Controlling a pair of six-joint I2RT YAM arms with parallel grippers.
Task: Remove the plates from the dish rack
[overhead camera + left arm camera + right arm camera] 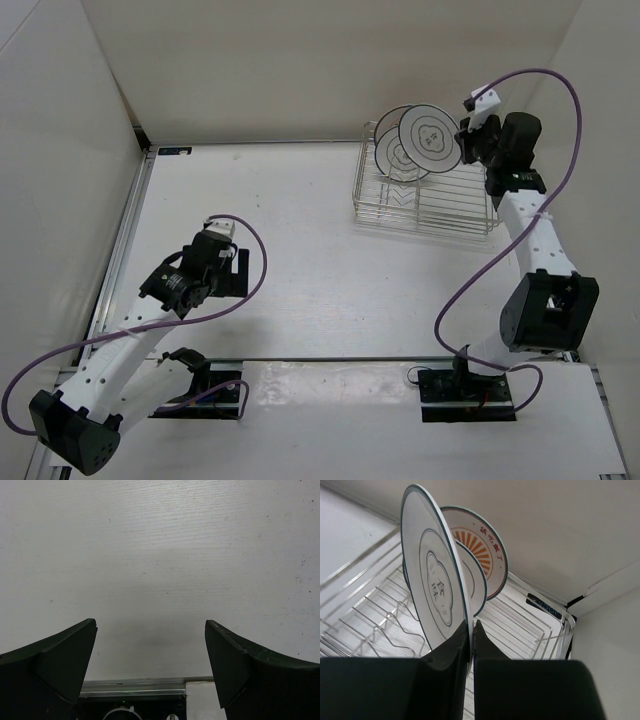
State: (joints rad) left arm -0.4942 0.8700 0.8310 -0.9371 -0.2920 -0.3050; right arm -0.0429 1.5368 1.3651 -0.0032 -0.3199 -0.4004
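Right gripper (470, 624) clamps the front plate (432, 580) edge-on over the dish rack (370, 625); left gripper (150, 625) gapes empty.

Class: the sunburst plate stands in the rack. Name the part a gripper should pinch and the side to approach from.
Probably its top rim, from above: the sunburst plate stands on edge in the dish rack, and another plate covers its lower face.
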